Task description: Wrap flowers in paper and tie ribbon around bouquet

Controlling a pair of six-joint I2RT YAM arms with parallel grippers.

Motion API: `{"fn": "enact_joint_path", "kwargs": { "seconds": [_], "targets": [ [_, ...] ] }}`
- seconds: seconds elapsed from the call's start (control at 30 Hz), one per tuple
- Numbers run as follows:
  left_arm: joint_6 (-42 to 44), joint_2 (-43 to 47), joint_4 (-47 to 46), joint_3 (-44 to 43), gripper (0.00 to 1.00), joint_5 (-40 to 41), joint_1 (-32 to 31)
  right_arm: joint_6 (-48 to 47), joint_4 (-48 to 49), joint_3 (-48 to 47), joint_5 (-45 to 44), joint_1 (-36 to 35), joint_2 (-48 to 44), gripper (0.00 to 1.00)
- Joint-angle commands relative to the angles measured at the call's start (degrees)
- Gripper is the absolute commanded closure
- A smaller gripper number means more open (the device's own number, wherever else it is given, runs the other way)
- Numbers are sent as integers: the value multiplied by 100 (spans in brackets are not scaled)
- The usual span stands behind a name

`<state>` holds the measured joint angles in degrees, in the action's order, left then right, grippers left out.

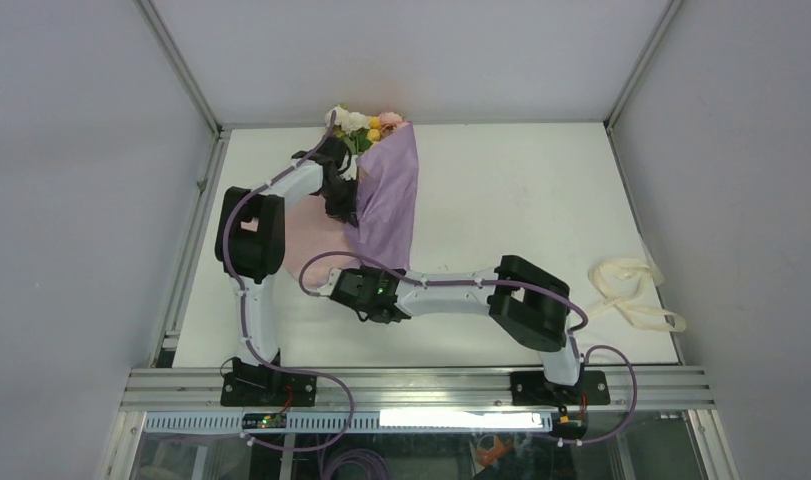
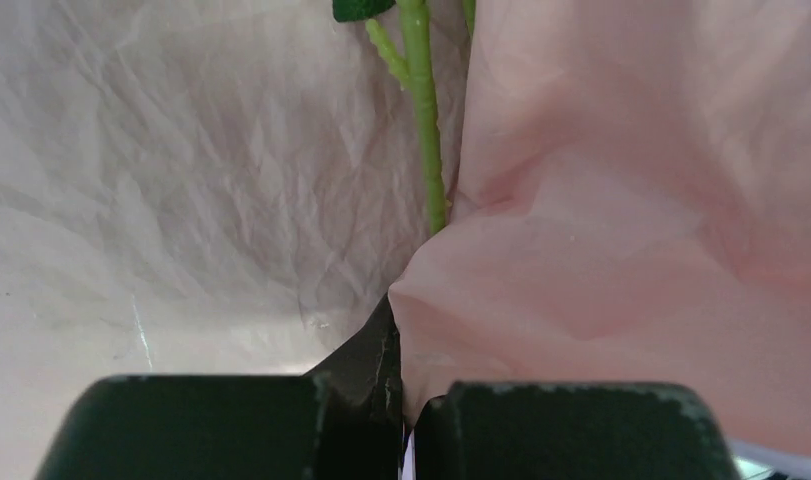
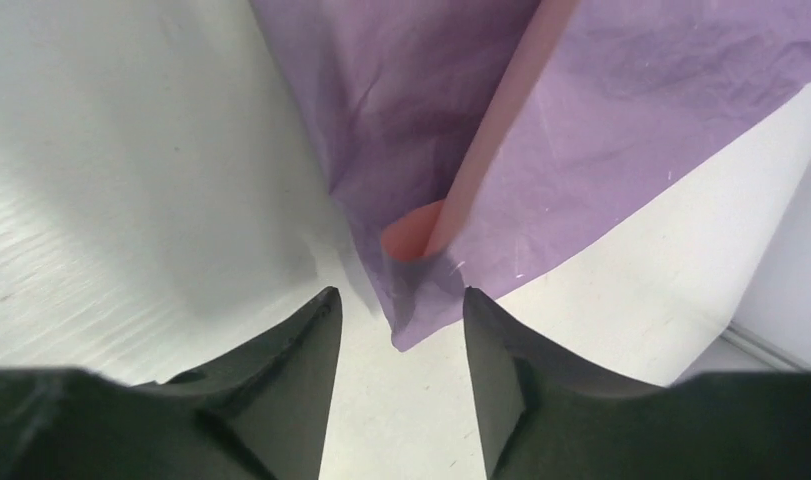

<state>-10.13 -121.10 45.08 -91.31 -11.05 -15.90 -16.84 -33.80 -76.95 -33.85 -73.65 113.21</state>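
The paper (image 1: 389, 195) lies at the far middle of the table (image 1: 501, 200), half folded. Its crinkly lilac-purple face forms a long flap tapering to a near tip, and its pale pink face lies open to the left. The flowers (image 1: 359, 122), yellow, pink and white with green leaves, stick out of its wide far end. A thin green stem (image 2: 426, 130) runs along the crease. The left gripper (image 2: 406, 405) pinches a pink fold. The ribbon (image 1: 633, 292), cream-white, lies in loose loops well apart, near the table's right edge.
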Motion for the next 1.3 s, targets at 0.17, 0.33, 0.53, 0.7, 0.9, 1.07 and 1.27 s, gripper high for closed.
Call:
{"fn": "enact_joint_path", "kwargs": {
  "seconds": [0.17, 0.33, 0.53, 0.7, 0.9, 1.07, 1.27],
  "targets": [
    [-466, -76, 122, -204, 100, -63, 100, 808, -1297, -880, 2644, 179, -1803, 40],
    [-665, 21, 116, -135, 100, -435, 165, 2495, 8, -24, 5437, 1862, -2238, 44],
    [-569, 52, 135, -183, 100, -474, 190, 4123, 2392, 639, 6230, 3077, -1347, 80],
    [-613, 61, 150, -209, 100, -523, 257, 4533, 3327, 1490, 6702, 3054, -805, 99],
    [-657, 48, 203, -347, 100, -612, 396, 4590, 3354, 3008, 6343, 3064, -1178, 100],
    [-571, 45, 212, -309, 100, -1105, 421, 4506, 2328, 3169, 6248, 3380, -2128, 100],
    [-664, 49, 169, -238, 100, -1286, 421, 4491, 2153, 1883, 6296, 4731, -2000, 100]
  ]
}}
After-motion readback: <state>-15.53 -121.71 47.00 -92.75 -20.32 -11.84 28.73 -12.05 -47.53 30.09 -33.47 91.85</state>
